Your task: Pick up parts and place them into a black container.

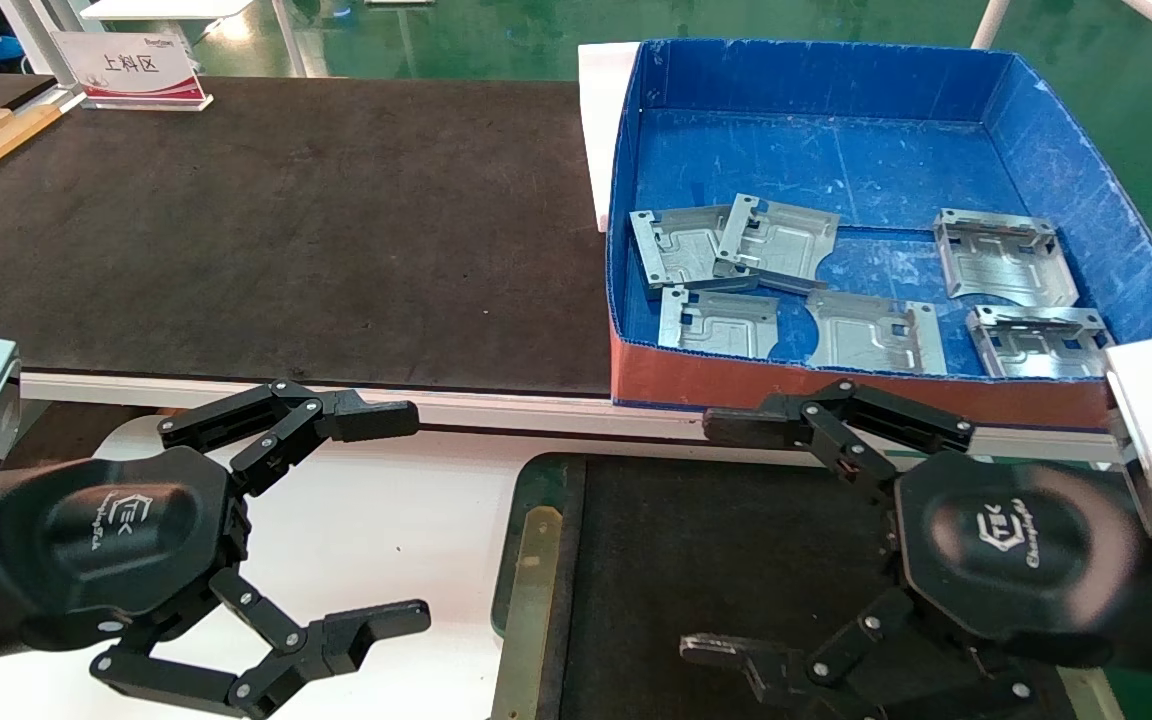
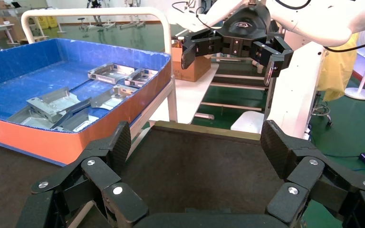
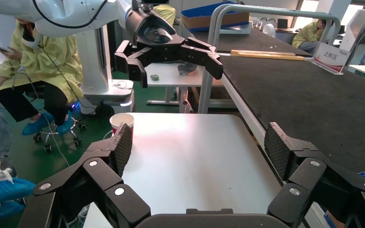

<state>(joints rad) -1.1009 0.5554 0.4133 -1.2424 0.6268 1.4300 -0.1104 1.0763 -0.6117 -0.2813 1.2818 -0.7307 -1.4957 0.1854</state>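
Several silver-grey parts lie flat in the blue box, among them one overlapped by another and one at the right; the left wrist view shows them too. The black container sits in front of the box, with a green rim and a brass strip. My left gripper hangs open over the white table, left of the container, holding nothing. My right gripper hangs open above the container floor, also holding nothing. In the wrist views each own gripper is open: left, right.
The blue-walled box stands on the long black belt, with a sign at the belt's far left. A paper cup stands at the far edge of the white table. A seated person is beyond the table.
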